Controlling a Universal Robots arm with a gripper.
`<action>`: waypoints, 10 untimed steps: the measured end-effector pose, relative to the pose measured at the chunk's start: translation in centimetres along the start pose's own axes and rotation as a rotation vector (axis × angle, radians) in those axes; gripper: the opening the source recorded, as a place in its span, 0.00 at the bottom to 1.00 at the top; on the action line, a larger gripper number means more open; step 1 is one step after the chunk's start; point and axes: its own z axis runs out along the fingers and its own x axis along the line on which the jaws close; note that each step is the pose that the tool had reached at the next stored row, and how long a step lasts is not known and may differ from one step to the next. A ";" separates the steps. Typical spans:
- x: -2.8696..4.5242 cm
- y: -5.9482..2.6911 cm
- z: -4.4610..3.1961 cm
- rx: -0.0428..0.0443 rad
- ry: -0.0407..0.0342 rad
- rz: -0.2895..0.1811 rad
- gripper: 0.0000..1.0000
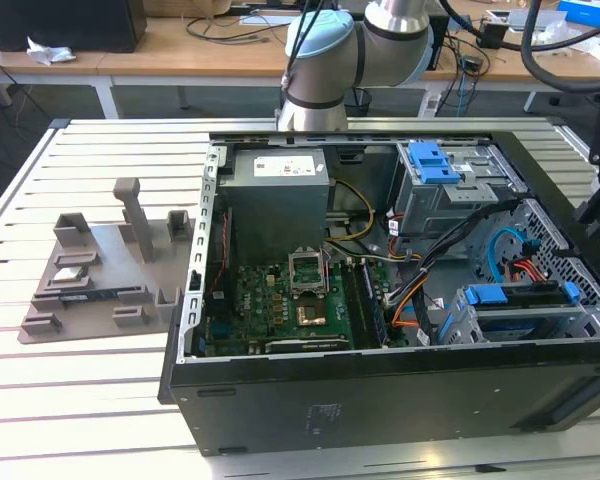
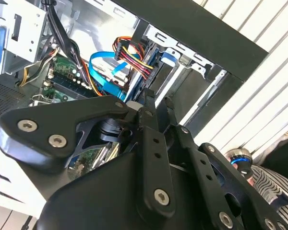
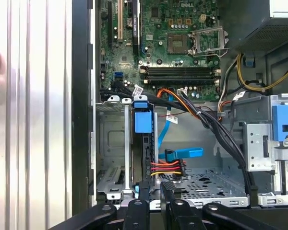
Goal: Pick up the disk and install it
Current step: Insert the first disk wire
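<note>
Robot arm (image 1: 325, 55) reaching down over the open computer case (image 1: 380, 390) on the slatted table (image 1: 90, 400), claw (image 3: 153, 189) with fingers drawn narrow, poised just above the disk (image 3: 143, 139), which sits on edge in its drive bay beside the case wall

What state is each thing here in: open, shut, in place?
Computer case: lying on its side, side panel off.
Disk: standing on edge inside the drive bay.
Processor socket: cover plate flipped open.
Gripper: close to the disk's end.
</note>
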 end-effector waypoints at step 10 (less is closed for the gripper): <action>-0.01 0.02 -0.43 0.0000 0.0000 0.000 0.23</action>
